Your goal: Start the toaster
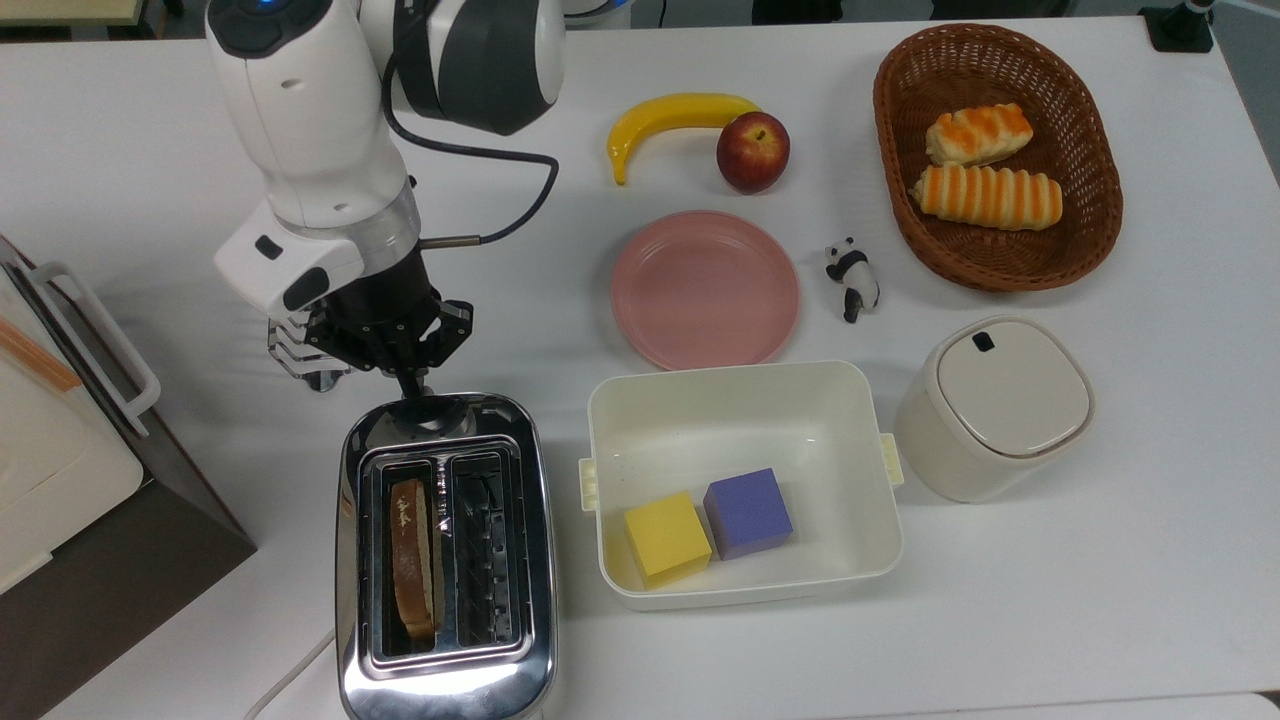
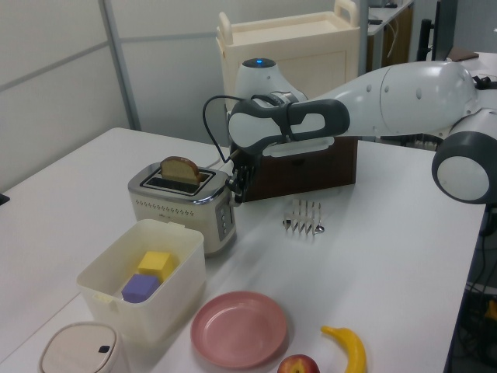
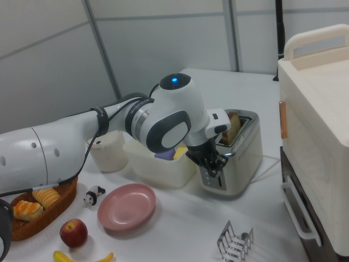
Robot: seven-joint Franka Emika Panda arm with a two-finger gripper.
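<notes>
Gripper poised at the toaster's lever end, lower left of the top view.
Fingers together; rigid, slick chrome body likely heavy enough to stay put, so press the lever knob.

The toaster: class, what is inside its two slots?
In the toaster, one slot holds a slice of bread; the other shows bare wire guides. The slice's lower part is hidden inside the slot.

Just beside the pincer, on the top view's left, stands a small wire toast rack. Toward the top view's right lie a round pink plate and a cream plastic tub holding a yellow cube and a purple cube. Far off sits an oval brown wicker basket.
</notes>
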